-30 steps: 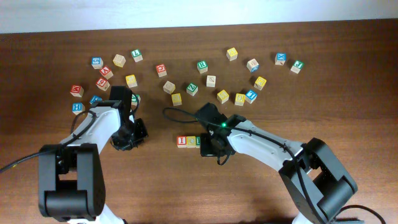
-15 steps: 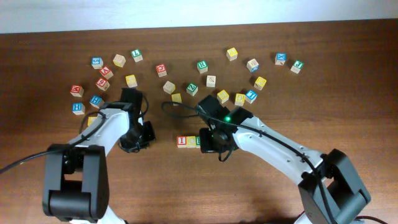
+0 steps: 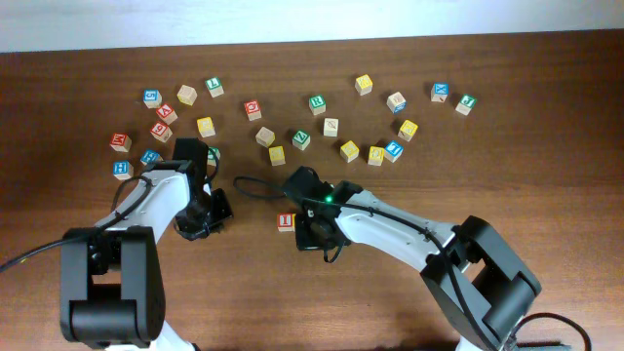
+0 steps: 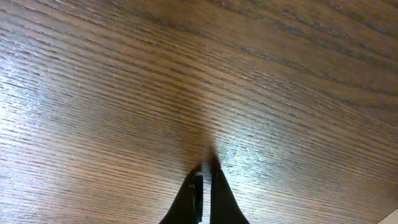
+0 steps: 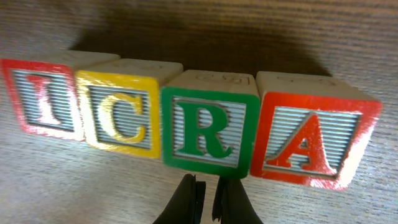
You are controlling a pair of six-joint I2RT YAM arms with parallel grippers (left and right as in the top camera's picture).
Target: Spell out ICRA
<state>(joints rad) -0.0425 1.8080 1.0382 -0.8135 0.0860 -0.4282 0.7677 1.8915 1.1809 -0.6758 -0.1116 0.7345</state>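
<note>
Closed and empty, the right pincer sits just in front of the ICRA row, which runs crosswise, cubes apparently touching; the left pincer, also closed, is farther off.

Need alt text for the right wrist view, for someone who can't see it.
Four small wooden letter cubes stand side by side on a brown wood-grain table, spelling ICRA: red I cube, yellow C cube, green R cube, red A cube. The shut right claw shows at the bottom edge, just below the R.
</note>
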